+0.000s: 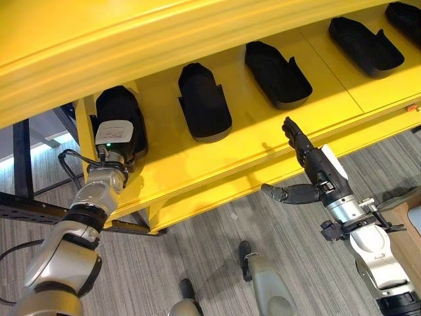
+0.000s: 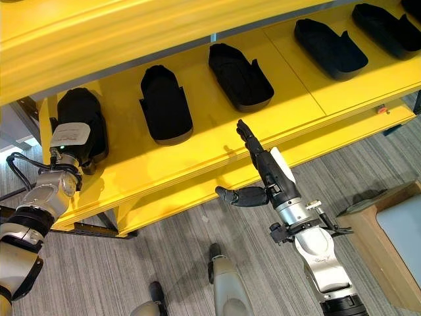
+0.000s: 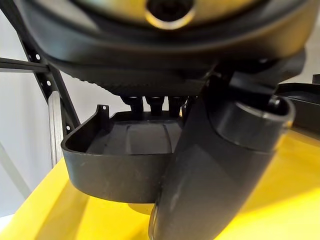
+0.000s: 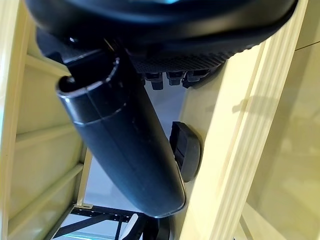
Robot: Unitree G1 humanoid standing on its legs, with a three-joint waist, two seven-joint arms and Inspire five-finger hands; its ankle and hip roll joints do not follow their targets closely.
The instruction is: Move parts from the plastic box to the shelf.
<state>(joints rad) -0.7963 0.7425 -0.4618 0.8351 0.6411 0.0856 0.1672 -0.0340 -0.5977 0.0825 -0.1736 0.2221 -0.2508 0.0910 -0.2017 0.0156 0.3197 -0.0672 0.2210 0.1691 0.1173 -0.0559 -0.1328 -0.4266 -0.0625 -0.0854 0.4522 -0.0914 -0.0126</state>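
Left wrist view: left robot hand [image 3: 215,170] fingers on part [image 3: 120,160], yellow shelf [image 1: 263,141].

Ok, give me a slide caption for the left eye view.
Left hand on the leftmost of five black parts on the yellow shelf; right hand open at the shelf's front edge.

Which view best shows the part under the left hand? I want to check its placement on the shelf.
The left wrist view: the black part sits close up on the yellow shelf, its hollow open. In both eye views the left hand covers most of it.
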